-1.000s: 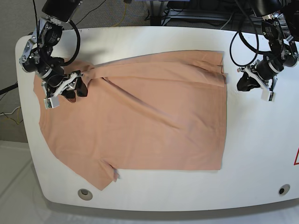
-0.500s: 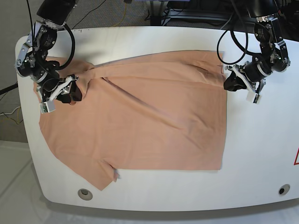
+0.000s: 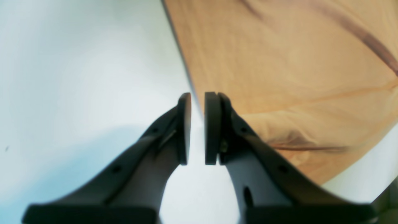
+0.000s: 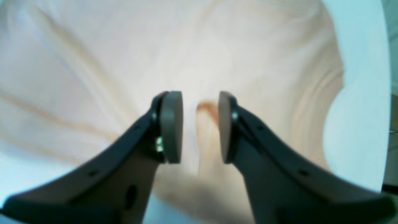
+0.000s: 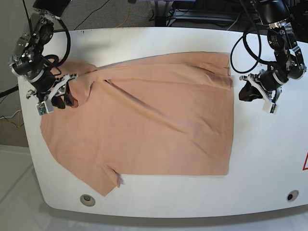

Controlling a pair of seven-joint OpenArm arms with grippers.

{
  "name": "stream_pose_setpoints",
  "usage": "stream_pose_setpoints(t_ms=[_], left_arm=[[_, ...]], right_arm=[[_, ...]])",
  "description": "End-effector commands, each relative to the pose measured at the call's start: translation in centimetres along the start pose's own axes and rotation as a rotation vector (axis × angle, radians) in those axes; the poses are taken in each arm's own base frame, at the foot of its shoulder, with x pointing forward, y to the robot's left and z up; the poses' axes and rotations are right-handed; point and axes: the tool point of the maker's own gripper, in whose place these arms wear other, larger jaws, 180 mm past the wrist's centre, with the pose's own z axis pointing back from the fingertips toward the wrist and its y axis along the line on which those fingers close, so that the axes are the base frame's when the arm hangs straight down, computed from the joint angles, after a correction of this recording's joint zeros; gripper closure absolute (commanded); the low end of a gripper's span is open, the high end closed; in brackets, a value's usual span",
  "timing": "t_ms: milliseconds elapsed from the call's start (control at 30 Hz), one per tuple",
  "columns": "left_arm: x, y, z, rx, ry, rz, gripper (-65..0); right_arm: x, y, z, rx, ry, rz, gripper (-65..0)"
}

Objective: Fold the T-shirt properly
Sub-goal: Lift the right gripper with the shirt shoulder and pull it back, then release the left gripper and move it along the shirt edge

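The T-shirt [image 5: 144,125] lies spread flat on the white desk [image 5: 269,159], its long axis running across the base view, hem toward the left arm and collar end toward the right arm. The right gripper [image 4: 199,124] is over the cloth near the upper sleeve, jaws partly open with a raised fold between the pads, not clearly pinched. The left gripper [image 3: 197,127] sits just off the hem edge, over bare desk, jaws nearly closed and holding nothing. The right arm looks nearer to a grip.
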Motion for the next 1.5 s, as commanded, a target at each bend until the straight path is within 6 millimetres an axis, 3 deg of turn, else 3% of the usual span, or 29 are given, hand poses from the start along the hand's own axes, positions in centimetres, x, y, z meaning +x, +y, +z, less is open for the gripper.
stream_pose_setpoints(t_ms=[0,233,300,367,567,600,633,1133,1233,1467], left_arm=[[1.3,0.0,0.4,-0.004,-0.037,-0.024,-6.3],[0.5,-0.2,0.3,-0.009,-0.018,-0.017,-6.3],[0.2,-0.7,0.2,-0.024,-0.005,-0.016,-6.5],[0.1,-0.9,0.1,-0.028,-0.003,-0.018,-6.9],[0.0,-1.7,-0.2,-0.047,-0.003,-0.034,-8.2],[-2.0,-1.6,-0.8,-0.044,0.058,0.009,-7.1],[-2.0,-1.6,-0.8,-0.044,0.058,0.009,-7.3],[-1.2,-2.1,-0.3,-0.041,0.053,-0.028,-7.5],[0.1,-2.9,0.5,-0.036,0.030,-0.086,-11.0],[0.7,-5.0,1.8,-0.021,0.010,-0.117,-24.8]], right_arm=[[-2.2,1.0,0.4,0.000,0.057,0.056,-16.1],[-4.4,1.5,0.7,0.011,0.105,0.032,-23.5],[-4.4,2.3,0.8,0.026,0.085,-0.005,-33.0],[-4.5,2.3,0.8,0.018,0.072,-0.024,-34.7],[-3.6,0.4,1.2,-0.080,-0.036,-0.077,-35.4],[-4.7,2.8,0.2,-0.012,0.019,-0.100,-34.6],[-4.8,3.0,0.1,-0.009,0.017,-0.107,-34.6],[-4.8,3.5,0.0,-0.005,0.009,-0.125,-34.9],[-4.3,3.4,0.2,-0.009,-0.001,-0.111,-34.9],[-3.8,3.4,0.3,-0.013,-0.012,-0.098,-34.9]])
